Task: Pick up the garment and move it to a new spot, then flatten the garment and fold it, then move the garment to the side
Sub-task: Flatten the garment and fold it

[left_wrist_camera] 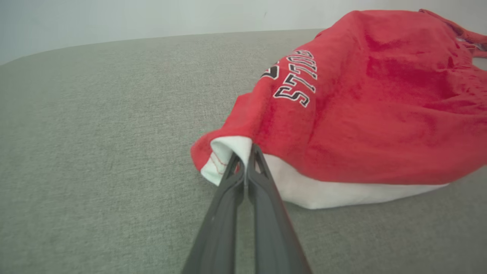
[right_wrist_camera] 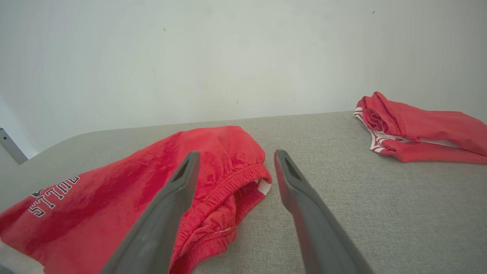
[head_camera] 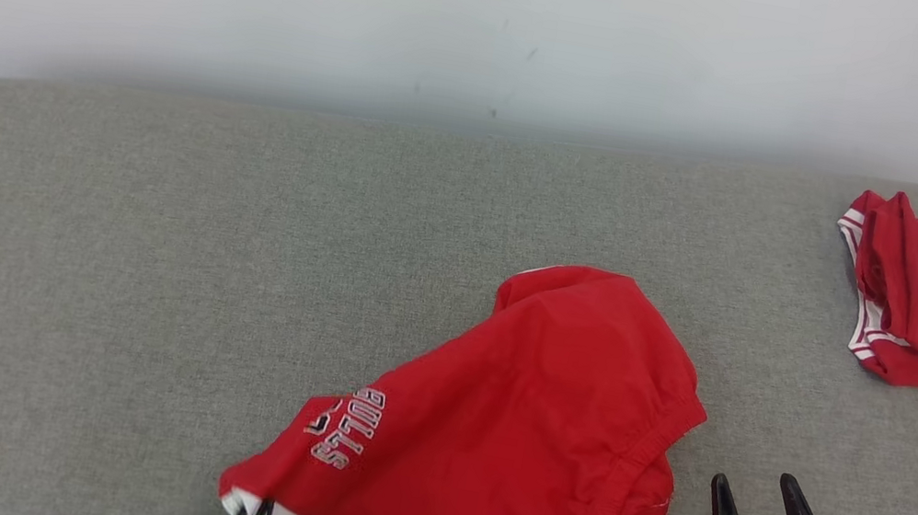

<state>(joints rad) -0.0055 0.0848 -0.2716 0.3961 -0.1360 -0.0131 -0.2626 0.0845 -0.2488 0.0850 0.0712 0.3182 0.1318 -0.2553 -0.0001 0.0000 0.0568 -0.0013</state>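
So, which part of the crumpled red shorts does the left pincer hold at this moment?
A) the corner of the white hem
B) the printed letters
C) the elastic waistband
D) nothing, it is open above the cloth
A: in the left wrist view the left pincer is shut, its fingers pressed together on the folded corner of the white hem of the red shorts.
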